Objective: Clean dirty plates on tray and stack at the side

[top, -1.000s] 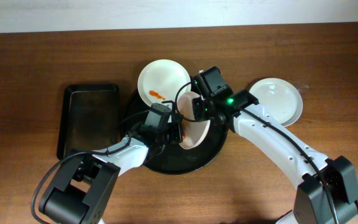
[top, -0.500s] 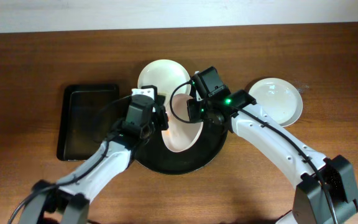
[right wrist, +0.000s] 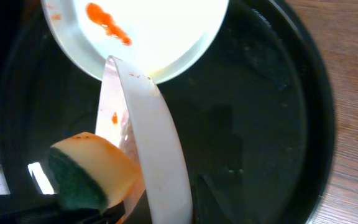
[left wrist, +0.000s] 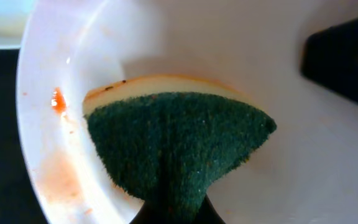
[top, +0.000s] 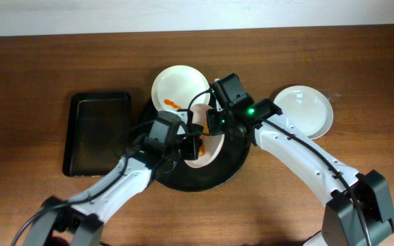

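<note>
left end effector and right end effector clamped, arms angled inward.

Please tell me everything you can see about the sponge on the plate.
The sponge has a rough dark green scouring layer on soft yellow foam. The left gripper pinches one end, so it is creased and fans out. Its yellow edge presses against the inside of a tilted white plate, beside faint orange smears.
</note>
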Controlling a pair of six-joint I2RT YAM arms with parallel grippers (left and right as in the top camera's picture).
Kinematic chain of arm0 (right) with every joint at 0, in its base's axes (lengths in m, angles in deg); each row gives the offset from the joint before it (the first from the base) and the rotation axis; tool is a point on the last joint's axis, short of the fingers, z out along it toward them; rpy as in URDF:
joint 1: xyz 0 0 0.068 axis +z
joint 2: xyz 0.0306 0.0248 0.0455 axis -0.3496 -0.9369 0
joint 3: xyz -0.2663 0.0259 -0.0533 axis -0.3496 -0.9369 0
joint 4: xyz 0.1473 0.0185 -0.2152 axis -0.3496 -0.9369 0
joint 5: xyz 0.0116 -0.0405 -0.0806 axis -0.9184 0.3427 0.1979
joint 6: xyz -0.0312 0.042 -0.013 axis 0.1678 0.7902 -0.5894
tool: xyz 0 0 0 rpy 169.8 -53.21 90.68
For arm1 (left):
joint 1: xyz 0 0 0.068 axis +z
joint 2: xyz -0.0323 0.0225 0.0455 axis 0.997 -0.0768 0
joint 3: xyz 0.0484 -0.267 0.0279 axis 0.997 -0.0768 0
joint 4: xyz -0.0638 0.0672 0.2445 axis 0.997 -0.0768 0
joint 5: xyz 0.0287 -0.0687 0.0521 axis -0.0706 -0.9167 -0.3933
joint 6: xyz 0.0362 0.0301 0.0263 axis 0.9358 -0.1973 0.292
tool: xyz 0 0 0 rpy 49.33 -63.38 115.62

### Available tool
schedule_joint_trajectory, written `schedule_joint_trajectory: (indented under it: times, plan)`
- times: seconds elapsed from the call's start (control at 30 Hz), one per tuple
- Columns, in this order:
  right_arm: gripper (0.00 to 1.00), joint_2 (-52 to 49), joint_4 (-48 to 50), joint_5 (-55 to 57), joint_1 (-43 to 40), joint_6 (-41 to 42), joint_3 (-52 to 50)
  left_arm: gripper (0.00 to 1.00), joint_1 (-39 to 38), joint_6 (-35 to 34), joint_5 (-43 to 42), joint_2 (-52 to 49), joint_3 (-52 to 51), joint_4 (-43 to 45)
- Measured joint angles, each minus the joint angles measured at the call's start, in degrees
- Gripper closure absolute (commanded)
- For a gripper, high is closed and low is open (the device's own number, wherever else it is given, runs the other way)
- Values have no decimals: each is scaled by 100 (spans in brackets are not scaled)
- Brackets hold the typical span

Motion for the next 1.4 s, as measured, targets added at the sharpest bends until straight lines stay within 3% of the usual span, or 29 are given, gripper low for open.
schedule_joint_trajectory:
  times: [0.23,0.43,0.73,0.97,1.13,1.23,1.4]
  plan:
    - [96,-2,-103,426,-68,-144,-2,100,-144,-2,553,-973,4,575]
    - [96,-2,-96,424,-68,-136,-2,100,-181,-20,1099,-1193,15,874]
    - [96,-2,-107,378,-61,-107,-2,100,-284,-20,1742,-1211,59,859]
    - [96,-2,-105,61,-22,13,9,100,-297,-15,3237,-726,61,385]
    - [96,-2,-107,2,-22,17,26,100,-293,-42,3866,-389,48,402]
    - [96,-2,-107,-17,-22,17,26,100,-291,-251,3751,-258,46,417]
    - [96,-2,-107,-35,-17,20,26,100,-293,-708,2721,-192,44,662]
